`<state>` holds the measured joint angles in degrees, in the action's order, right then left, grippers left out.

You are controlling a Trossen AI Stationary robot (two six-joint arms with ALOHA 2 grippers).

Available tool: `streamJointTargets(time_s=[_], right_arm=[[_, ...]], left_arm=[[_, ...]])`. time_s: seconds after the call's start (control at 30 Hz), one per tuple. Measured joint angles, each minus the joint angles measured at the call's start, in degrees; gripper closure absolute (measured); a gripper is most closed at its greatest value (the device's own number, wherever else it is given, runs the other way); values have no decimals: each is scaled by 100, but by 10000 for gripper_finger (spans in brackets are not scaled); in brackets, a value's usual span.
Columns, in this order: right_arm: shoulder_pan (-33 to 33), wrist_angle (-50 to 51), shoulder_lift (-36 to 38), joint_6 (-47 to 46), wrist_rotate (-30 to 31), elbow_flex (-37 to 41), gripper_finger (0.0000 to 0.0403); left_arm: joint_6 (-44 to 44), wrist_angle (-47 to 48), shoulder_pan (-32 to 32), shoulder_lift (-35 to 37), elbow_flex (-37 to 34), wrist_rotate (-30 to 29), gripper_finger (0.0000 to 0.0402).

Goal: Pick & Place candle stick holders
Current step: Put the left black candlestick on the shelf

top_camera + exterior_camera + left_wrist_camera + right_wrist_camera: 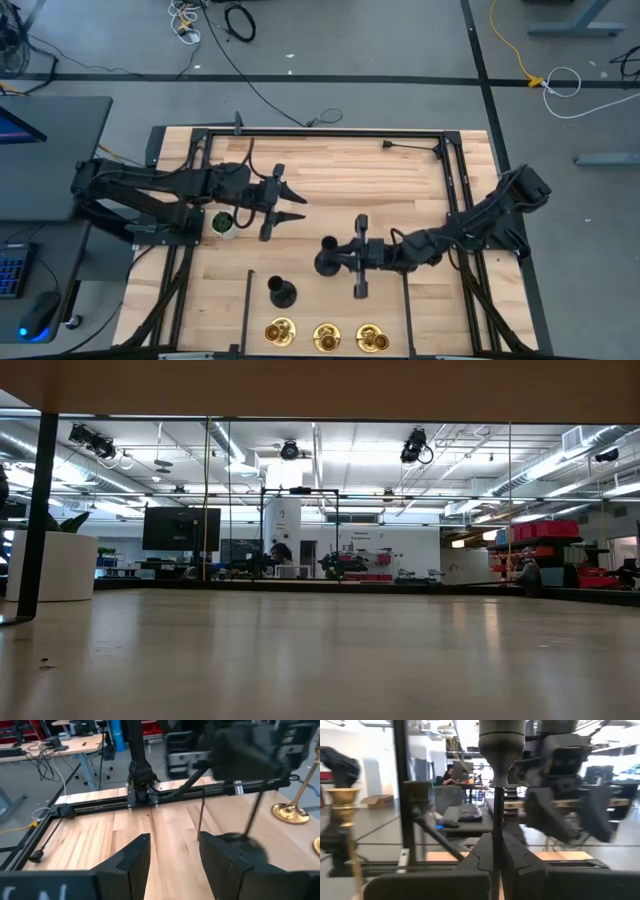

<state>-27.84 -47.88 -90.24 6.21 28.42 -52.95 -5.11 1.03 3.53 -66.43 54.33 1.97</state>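
candle stick holders are sitting near the table's front edge: the right gripper (338, 257) is clenching the thin stem of a matte black holder (326, 256), with bare wood (400, 180) lying open behind it. the left gripper (292, 206) is hanging released beside a white plant pot (223, 224). another black holder (282, 292) and three shiny brass ones (324, 336) are standing apart in front, the brass row nearly touching the picture's cut-off edge.

Open bare table (400, 175) across far half. Left gripper (290, 207), fingers spread, above middle left; white pot (224, 225) just beside it. Right gripper (345, 257) closed on black holder (327, 258), blocking centre. Second black holder (281, 292) near front. Three brass holders (324, 336) in a row along front edge. Frame rails (320, 133) bounding far side and both flanks.
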Motion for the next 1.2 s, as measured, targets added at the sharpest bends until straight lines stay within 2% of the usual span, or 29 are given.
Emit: streamJointTargets(time_s=[0.37, 0.6, 1.2], right_arm=[[-582, 34, -140, -407, 45, 0, 402], [-652, -431, -568, -488, 74, 4, 402], [-989, -415, -635, -348, 265, 4, 402]], left_arm=[[125, 194, 0, -29, 0, -38, 232], [154, 200, 0, -31, 0, -41, 232], [151, 200, 0, -31, 0, -41, 232]])
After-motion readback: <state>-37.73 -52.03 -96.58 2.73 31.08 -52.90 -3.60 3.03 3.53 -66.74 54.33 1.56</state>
